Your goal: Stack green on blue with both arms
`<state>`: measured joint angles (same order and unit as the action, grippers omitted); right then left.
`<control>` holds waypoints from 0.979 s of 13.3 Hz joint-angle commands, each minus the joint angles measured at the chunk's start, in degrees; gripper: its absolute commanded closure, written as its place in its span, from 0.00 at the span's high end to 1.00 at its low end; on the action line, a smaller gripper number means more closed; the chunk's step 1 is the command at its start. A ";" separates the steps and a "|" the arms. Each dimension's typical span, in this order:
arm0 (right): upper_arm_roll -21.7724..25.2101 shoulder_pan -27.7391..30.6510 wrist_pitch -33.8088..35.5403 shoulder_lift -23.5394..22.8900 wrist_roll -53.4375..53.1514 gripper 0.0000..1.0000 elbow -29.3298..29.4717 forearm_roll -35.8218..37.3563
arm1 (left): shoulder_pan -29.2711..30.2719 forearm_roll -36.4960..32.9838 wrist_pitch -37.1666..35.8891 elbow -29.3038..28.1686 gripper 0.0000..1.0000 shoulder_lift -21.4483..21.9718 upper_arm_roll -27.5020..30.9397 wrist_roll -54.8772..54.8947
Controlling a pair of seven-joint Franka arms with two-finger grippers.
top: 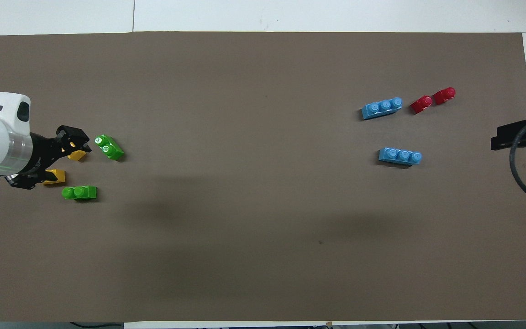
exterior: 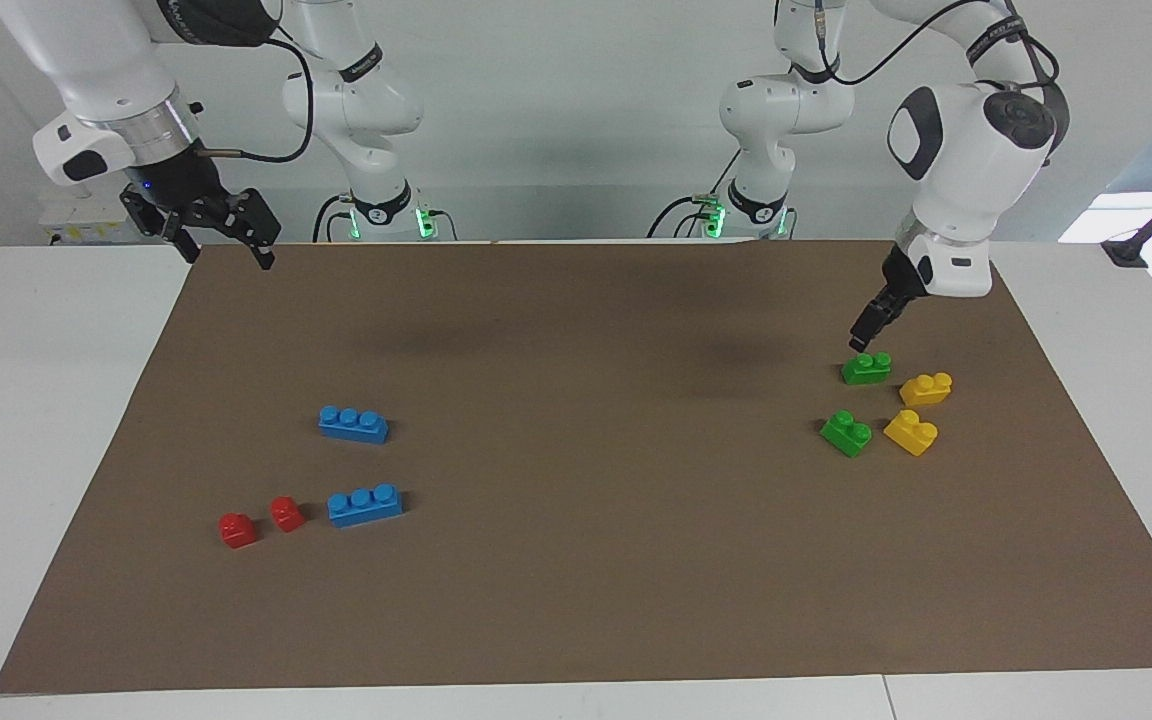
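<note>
A brown mat (exterior: pixel 576 600) covered most of a white table (exterior: pixel 46 400), with two white robot arms mounted at one long edge. The left gripper (exterior: pixel 866 335) hung high over the mat at the left arm's end of the table, its fingers spread and empty, its tips well clear of the nearer green brick (exterior: pixel 866 369). The second green brick (exterior: pixel 846 433) lay a little farther from the robots. Two yellow bricks (exterior: pixel 926 388) sat just beside the green pair, toward the table's end, all four forming a loose cluster. The right gripper (exterior: pixel 226 235) waited raised in the air over the mat's short edge at the right arm's end, its fingers also spread and holding nothing. Toward that end lay two blue bricks (exterior: pixel 353 424), each showing three studs, resting flat and apart from one another, one nearer the robots than the other (exterior: pixel 365 505). Two small red bricks (exterior: pixel 286 514) sat beside the farther blue brick, toward the table's end. No brick was stacked on another.
</note>
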<state>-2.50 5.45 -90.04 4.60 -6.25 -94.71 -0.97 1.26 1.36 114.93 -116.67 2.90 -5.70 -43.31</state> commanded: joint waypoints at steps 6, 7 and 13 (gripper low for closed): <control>-0.67 -0.88 -4.35 -0.46 -20.18 1.00 -1.54 0.01 | -0.47 0.66 11.46 0.22 1.00 -10.80 0.60 -10.66; -0.75 -0.88 -4.79 -2.12 -23.17 1.00 -0.75 0.01 | -0.39 0.66 12.59 0.22 1.00 -11.68 0.60 -10.65; -0.84 0.17 -6.55 -6.96 -35.37 1.00 1.54 -5.41 | -0.21 -2.57 16.55 0.22 1.00 -17.05 0.95 -11.18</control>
<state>-3.04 4.43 -95.96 -0.55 -35.42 -94.47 -2.46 1.01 0.95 129.89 -116.66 -12.54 -5.06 -53.59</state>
